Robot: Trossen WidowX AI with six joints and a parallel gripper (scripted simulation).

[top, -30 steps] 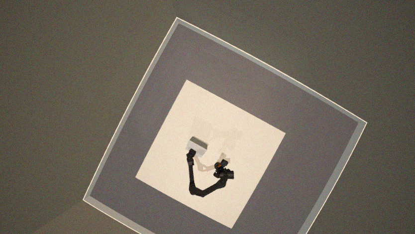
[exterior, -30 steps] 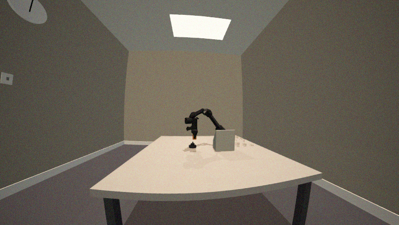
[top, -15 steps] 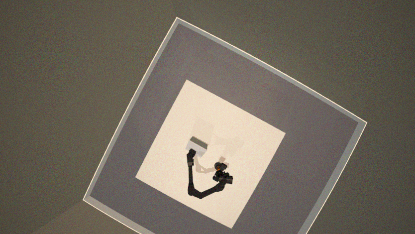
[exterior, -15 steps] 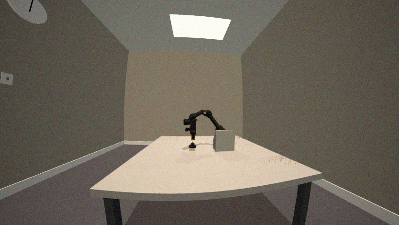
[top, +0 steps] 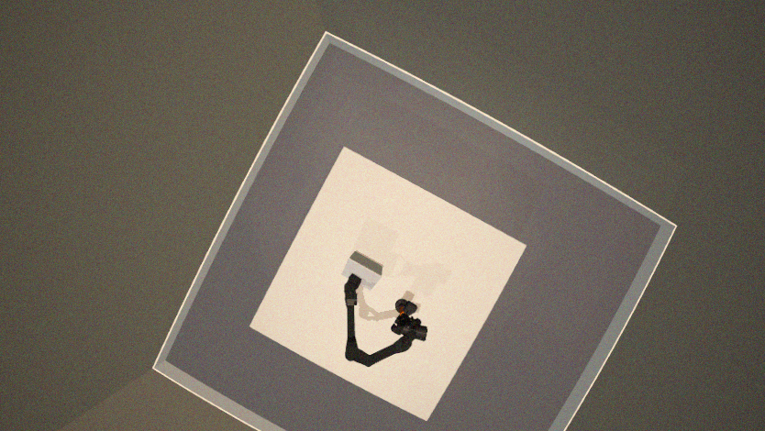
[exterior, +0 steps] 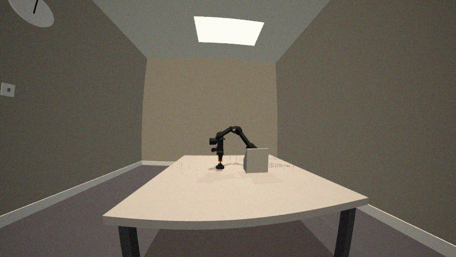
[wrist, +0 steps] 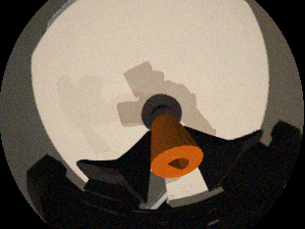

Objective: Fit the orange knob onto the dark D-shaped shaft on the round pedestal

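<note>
The orange knob (top: 402,310) (exterior: 220,158) (wrist: 168,137) is upright between the fingers of my gripper (exterior: 220,157) (wrist: 166,131), which is shut on it. The knob's open top, with a hole that has a flat side, faces the wrist camera. The dark round pedestal (top: 399,304) (exterior: 220,166) (wrist: 148,114) stands below. In the exterior view the knob is in line above the pedestal's shaft, its lower end close to the shaft's tip. In the wrist view its lower end overlaps the pedestal's middle and hides the shaft. I cannot tell whether knob and shaft touch.
A grey box (top: 363,270) (exterior: 256,160) stands on the pale table (top: 321,225) (exterior: 191,200) near the arm's base, to the right of the pedestal in the exterior view. Arm shadows fall on the table around the pedestal.
</note>
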